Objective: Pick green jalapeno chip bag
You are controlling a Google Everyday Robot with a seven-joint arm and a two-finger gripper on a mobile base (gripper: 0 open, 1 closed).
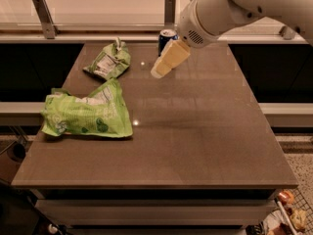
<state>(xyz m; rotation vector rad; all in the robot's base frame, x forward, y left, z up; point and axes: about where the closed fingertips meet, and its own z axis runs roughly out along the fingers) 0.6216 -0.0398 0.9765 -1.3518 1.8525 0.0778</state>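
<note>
**Bench scene with end effector above the far edge, beside the can**

Three containers rest on the brown bench [205,131]. The green jalapeno chip bag [108,62], small, olive-green and crumpled, with a white label patch facing up, lies at the far left of the surface. A larger lime-green bag [88,112] with dark green spots lies flat nearer the front left edge, its top corner touching the small bag. A blue drink can [166,36] stands upright at the far edge, near the middle. The contents of none of the three can be seen.

The white arm [230,6] enters from the upper right and slopes down toward the left. Its cream-coloured end effector [159,71] points down and left, held above the bench just in front of the can and partly overlapping it in this view. It lies to the right of the green jalapeno chip bag, with bare bench between them, and touches neither bag. Whether the end effector is apart or together cannot be told; nothing is seen in it.
</note>
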